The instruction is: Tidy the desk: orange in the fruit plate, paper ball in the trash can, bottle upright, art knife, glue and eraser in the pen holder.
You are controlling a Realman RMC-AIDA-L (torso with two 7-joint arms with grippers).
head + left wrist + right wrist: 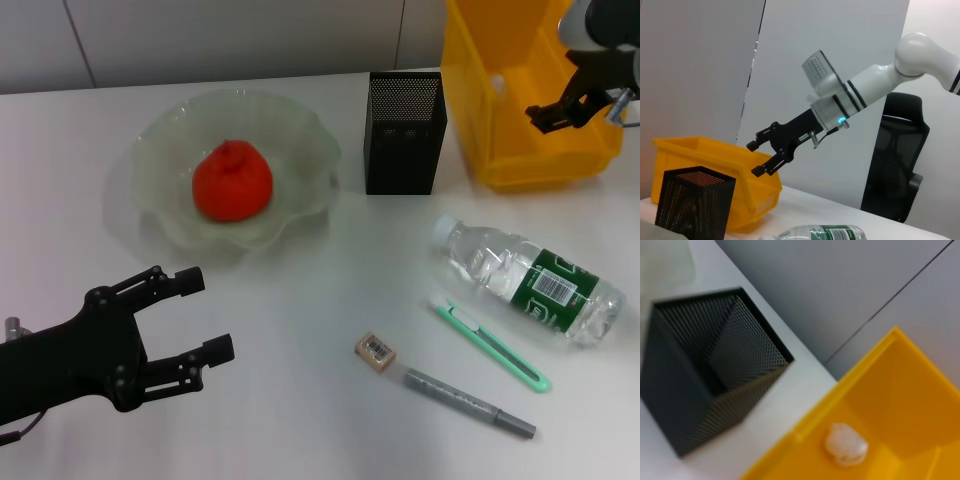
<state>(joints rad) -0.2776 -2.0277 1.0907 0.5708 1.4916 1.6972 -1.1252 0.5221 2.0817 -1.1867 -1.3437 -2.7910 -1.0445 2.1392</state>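
The orange (232, 180) lies in the glass fruit plate (300, 135). The paper ball (846, 444) lies inside the yellow bin (520, 150). My right gripper (540, 118) hangs open and empty above the bin; it also shows in the left wrist view (754, 159). The bottle (530, 280) lies on its side at the right. The green art knife (490, 345), the grey glue pen (470, 403) and the eraser (375, 350) lie on the table in front of the black mesh pen holder (404, 132). My left gripper (212, 314) is open and empty at the front left.
The pen holder stands just left of the yellow bin, and both show in the left wrist view, pen holder (695, 202) and bin (715, 160). The white table (300, 420) runs to a grey wall behind. A black office chair (895, 165) stands beyond the table.
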